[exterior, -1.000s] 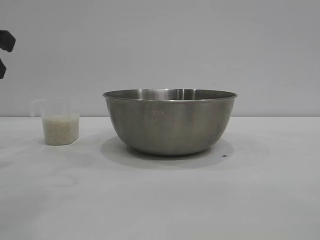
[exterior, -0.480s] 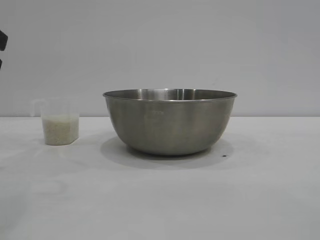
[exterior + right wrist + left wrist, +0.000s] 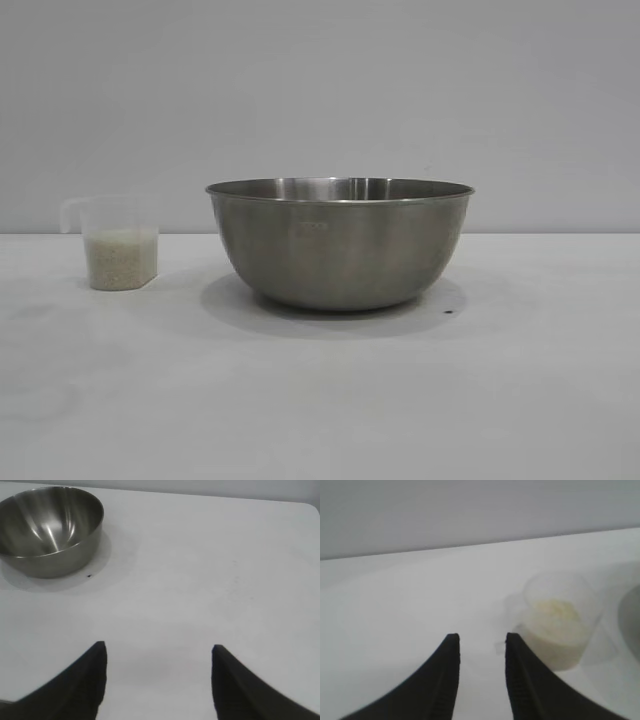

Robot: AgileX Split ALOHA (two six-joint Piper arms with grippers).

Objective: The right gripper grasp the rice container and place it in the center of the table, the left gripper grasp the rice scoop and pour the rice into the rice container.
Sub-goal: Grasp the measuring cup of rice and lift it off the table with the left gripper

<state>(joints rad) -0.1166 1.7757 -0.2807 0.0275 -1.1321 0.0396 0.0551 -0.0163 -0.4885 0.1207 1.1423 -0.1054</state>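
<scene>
My left gripper hovers low over the table, fingers slightly apart and empty, angled toward the rice scoop — apparently just short of its handle. The scoop, holding rice, stands beside the rice container. My right gripper waits spread wide — well apart from the container.

The left gripper hangs low over the table, fingers parted with nothing between them. Just beyond stands the scoop, upright, holding rice; its handle seems to face the gripper.
</scene>
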